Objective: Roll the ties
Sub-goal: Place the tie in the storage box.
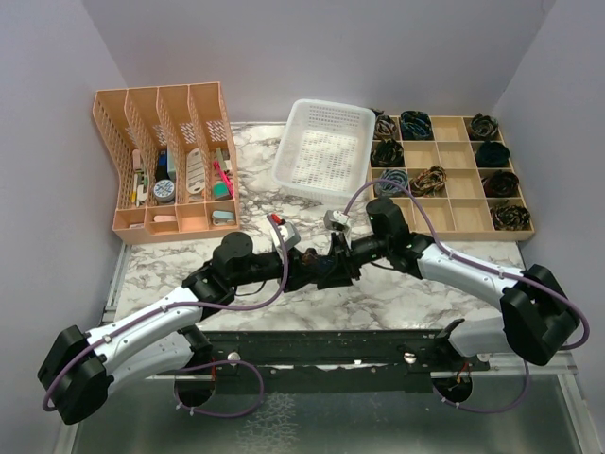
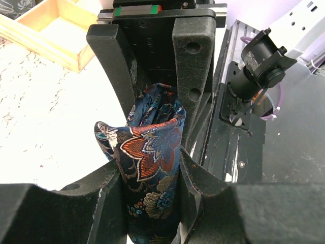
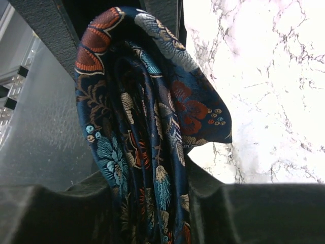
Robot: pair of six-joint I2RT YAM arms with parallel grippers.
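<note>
Several rolled ties (image 1: 413, 124) already lie in the compartment box (image 1: 454, 232), many cells free, and left of it, above the bench (image 1: 175, 267), the left claw (image 2: 150, 170) and the right claw (image 3: 152, 178) both pinch one tie (image 2: 152, 145), seemingly half rolled.

Two grippers (image 1: 322, 270) (image 1: 340, 262), one basket (image 1: 286, 161), ten ties (image 1: 414, 123) (nine boxed).

Our left arm (image 1: 156, 317) and right arm (image 1: 463, 268) reach inward, wrists nose to nose. Our left gripper (image 2: 148, 173) pinches the tie (image 2: 150, 145); straight ahead of it, our right gripper (image 3: 151, 190) clamps the same bundle
</note>
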